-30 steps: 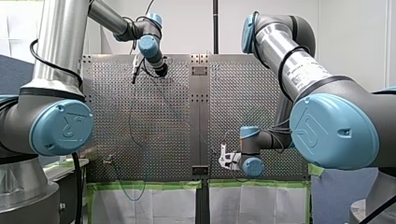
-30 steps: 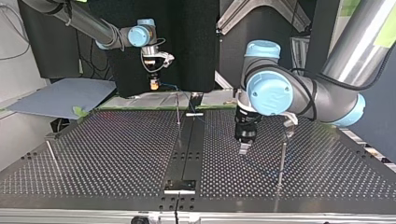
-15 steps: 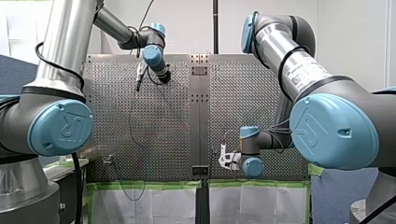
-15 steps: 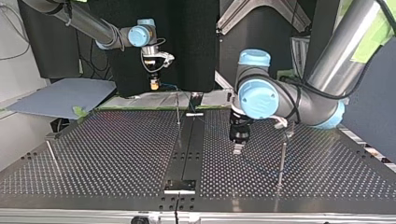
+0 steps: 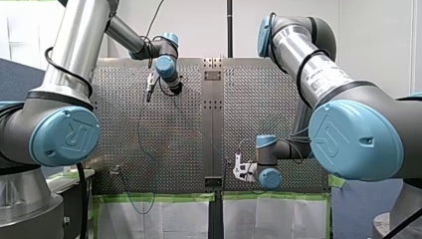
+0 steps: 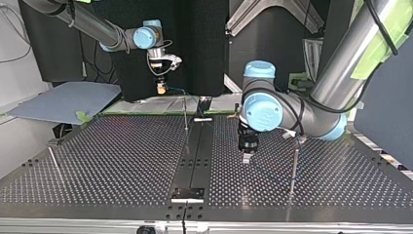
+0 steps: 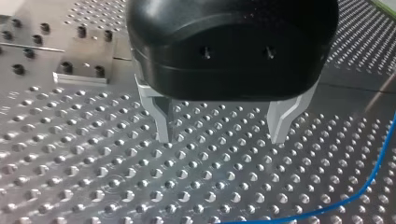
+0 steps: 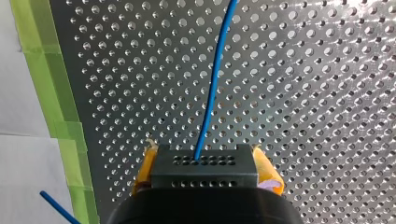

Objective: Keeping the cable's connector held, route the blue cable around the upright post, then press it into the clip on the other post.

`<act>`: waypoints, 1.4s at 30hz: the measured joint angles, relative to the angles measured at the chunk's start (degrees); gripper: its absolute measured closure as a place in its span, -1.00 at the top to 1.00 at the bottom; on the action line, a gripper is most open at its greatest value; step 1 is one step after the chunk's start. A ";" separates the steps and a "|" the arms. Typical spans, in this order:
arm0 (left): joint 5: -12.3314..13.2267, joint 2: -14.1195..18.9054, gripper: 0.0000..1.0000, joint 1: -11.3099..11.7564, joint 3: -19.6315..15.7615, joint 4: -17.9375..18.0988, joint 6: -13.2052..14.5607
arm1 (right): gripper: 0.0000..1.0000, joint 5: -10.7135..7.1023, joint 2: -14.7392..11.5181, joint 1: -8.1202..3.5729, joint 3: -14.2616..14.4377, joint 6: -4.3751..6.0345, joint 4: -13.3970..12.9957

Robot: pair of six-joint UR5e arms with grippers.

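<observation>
In the right wrist view my right gripper (image 8: 204,161) has its yellow pads shut on a black connector block (image 8: 204,173). The blue cable (image 8: 212,93) runs out of the block, ahead over the perforated plate. In the top view that gripper (image 6: 159,88) hangs above the table's far edge. My left gripper (image 7: 222,135) is open, with metal fingers and nothing between them, close above the plate. The blue cable (image 7: 369,182) lies beside it. In the top view my left gripper (image 6: 247,157) sits between a thin upright post (image 6: 185,114) and another post (image 6: 293,168).
A third thin post (image 6: 53,163) stands at the top view's left. A dark strip (image 6: 195,156) runs down the middle of the perforated table. Green tape (image 8: 46,84) lines the plate's edge by my right gripper. A small bolted block (image 7: 84,70) lies behind my left gripper.
My left arm has swung toward the table's middle, leftward in the top view, with its gripper still low and open. My right arm has stayed put with the connector.
</observation>
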 joint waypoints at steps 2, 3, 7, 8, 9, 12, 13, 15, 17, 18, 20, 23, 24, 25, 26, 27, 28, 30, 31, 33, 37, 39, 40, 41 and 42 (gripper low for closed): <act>-0.57 -0.59 1.00 -0.12 0.36 0.07 0.72 | -1.00 0.00 0.02 -0.03 0.00 0.00 -0.01; -1.03 -0.83 1.00 -0.17 0.51 0.23 1.25 | -1.00 -0.02 0.02 -0.04 0.00 0.00 -0.02; -2.83 -1.14 1.00 -0.20 0.68 1.49 3.07 | -1.00 -0.03 0.04 -0.06 0.00 -0.01 -0.07; -3.28 -1.16 1.00 -0.22 0.69 1.93 3.46 | -1.00 -0.03 0.04 -0.05 0.00 -0.01 -0.09; -3.90 -1.18 1.00 -0.23 0.69 2.54 4.00 | -1.00 -0.04 0.04 -0.02 0.00 -0.01 -0.09; -5.29 -1.22 1.00 -0.21 0.69 4.17 5.26 | -1.00 -0.04 0.06 0.06 -0.01 -0.01 -0.10; -5.51 -1.31 1.00 -0.24 0.70 4.57 5.53 | -1.00 -0.04 0.08 0.07 0.00 -0.01 -0.10; -5.83 -1.70 1.00 -0.36 0.70 5.22 6.21 | -1.00 -0.04 0.08 0.08 0.00 -0.01 -0.11; -6.06 -2.23 1.00 -0.50 0.71 5.47 6.86 | -1.00 -0.04 0.08 0.09 0.00 -0.01 -0.11; -6.24 -2.74 1.00 -0.61 0.71 5.53 7.34 | -1.00 -0.04 0.08 0.10 0.00 -0.01 -0.10; -6.64 -3.58 1.00 -0.85 0.71 5.54 8.12 | -1.00 -0.04 0.06 0.10 -0.01 -0.01 -0.11; -7.87 -4.76 1.00 -1.34 0.71 5.49 9.65 | -1.00 -0.05 0.06 0.10 0.00 -0.01 -0.11; -8.51 -5.03 1.00 -1.47 0.71 5.47 10.22 | -1.00 -0.04 0.06 0.10 0.00 -0.01 -0.11; -8.98 -5.16 1.00 -1.53 0.71 5.47 10.58 | -1.00 -0.04 0.06 0.10 0.00 -0.01 -0.11; -9.39 -5.25 1.00 -1.57 0.71 5.48 10.88 | -1.00 -0.05 0.07 0.10 -0.01 -0.01 -0.11; -9.84 -5.35 1.00 -1.61 0.71 5.49 11.20 | -1.00 -0.04 0.06 0.10 0.00 -0.01 -0.11; -10.08 -5.42 1.00 -1.62 0.71 5.51 11.37 | -1.00 -0.04 0.07 0.12 0.00 -0.01 -0.11; -10.40 -5.77 1.00 -1.69 0.71 5.55 11.70 | -1.00 -0.04 0.09 0.14 -0.01 -0.01 -0.14; -10.45 -6.01 1.00 -1.71 0.71 5.54 11.85 | -1.00 -0.05 0.09 0.15 0.00 -0.01 -0.17; -10.41 -6.66 1.00 -1.82 0.71 5.57 12.15 | -1.00 -0.04 0.09 0.15 -0.01 -0.01 -0.23; -10.37 -7.98 1.00 -2.16 0.71 5.85 12.37 | -1.00 -0.04 0.11 0.15 -0.01 -0.01 -0.27; -10.37 -8.36 1.00 -2.18 0.71 6.03 12.39 | -1.00 -0.04 0.12 0.17 -0.02 -0.01 -0.28; -10.38 -8.45 1.00 -2.14 0.71 6.10 12.40 | -1.00 -0.05 0.12 0.17 -0.01 -0.01 -0.28; -10.37 -8.54 1.00 -2.11 0.71 6.16 12.40 | -1.00 -0.04 0.13 0.17 -0.02 -0.01 -0.28; -10.36 -8.70 1.00 -2.08 0.71 6.21 12.40 | -1.00 -0.04 0.13 0.17 -0.01 -0.01 -0.28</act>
